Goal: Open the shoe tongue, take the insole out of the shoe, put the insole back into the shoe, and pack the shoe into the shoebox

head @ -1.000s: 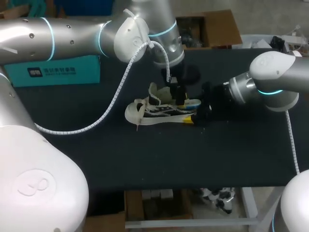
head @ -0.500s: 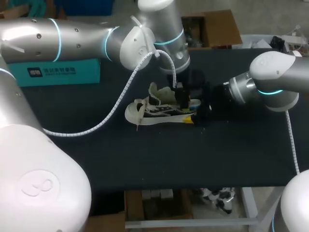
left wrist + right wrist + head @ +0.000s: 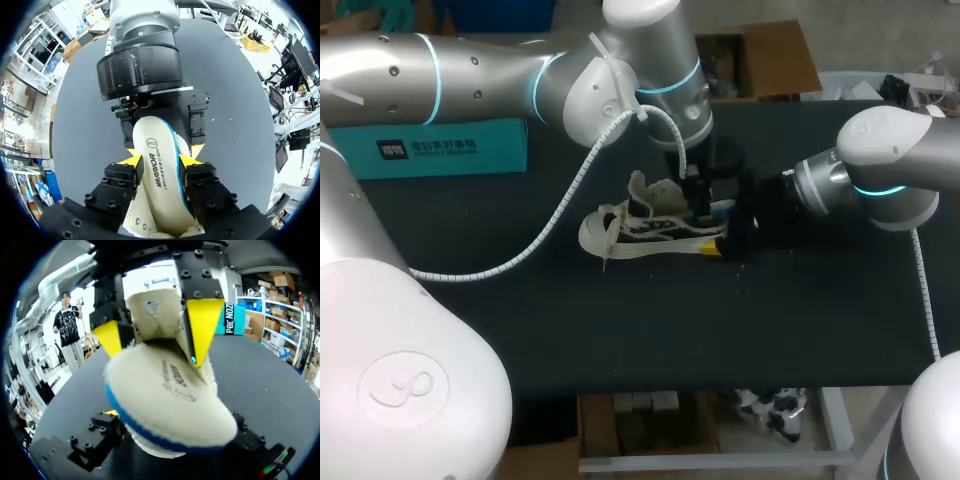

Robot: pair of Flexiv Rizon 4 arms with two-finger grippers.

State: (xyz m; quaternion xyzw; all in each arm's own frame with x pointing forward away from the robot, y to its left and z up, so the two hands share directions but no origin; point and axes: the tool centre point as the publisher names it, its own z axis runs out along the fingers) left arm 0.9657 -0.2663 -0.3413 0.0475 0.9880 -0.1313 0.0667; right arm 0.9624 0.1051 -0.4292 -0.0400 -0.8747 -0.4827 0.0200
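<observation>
Here our left tool (image 3: 162,156) is clamped on the cream, blue-edged insole (image 3: 157,182). One yellow tip presses each side, and the insole's heel end sticks out of the shoe (image 3: 630,232). The shoe lies near the middle of the black table (image 3: 620,330) with its tongue pulled back. Our right tool (image 3: 722,244) grips the shoe's heel from behind. The teal shoebox (image 3: 440,150) stands well apart from the shoe, beyond its toe end.
</observation>
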